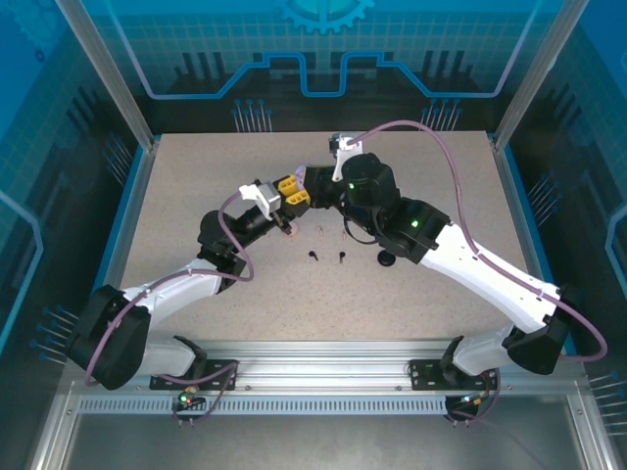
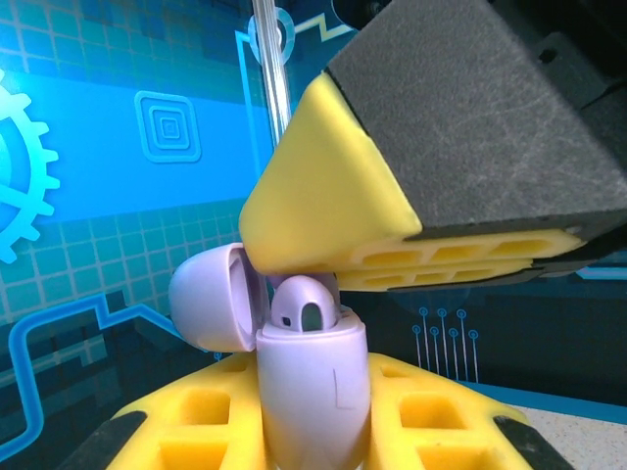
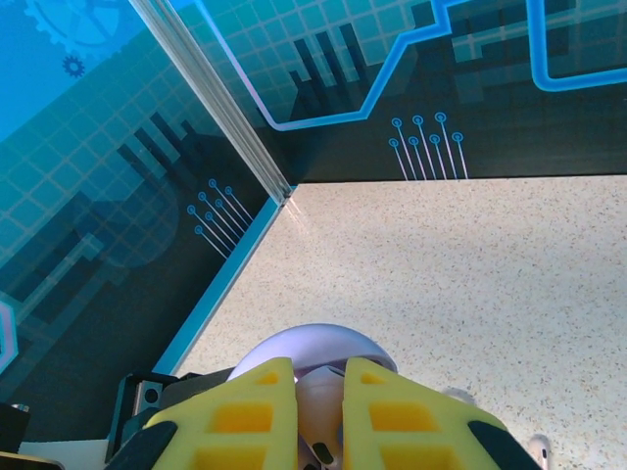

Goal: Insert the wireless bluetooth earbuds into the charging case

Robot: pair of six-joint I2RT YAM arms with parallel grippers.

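Note:
A lavender charging case (image 2: 313,382) stands upright between the yellow fingers of my left gripper (image 2: 313,416), which is shut on it. Its lid (image 2: 211,304) hangs open to the left. A lavender earbud (image 2: 304,308) sits in the case's mouth, its top still showing. My right gripper (image 3: 318,372) is slightly open just above that earbud (image 3: 318,406), with the lid (image 3: 313,343) just beyond its fingertips. In the top view the left gripper (image 1: 286,204) and the right gripper (image 1: 297,188) meet above the middle of the table.
Two black earbuds (image 1: 313,256) (image 1: 341,258) lie on the table in front of the grippers, and a black case (image 1: 388,259) sits to their right. A small pinkish object (image 1: 286,231) lies under the left gripper. A pale earbud (image 3: 537,448) rests on the table.

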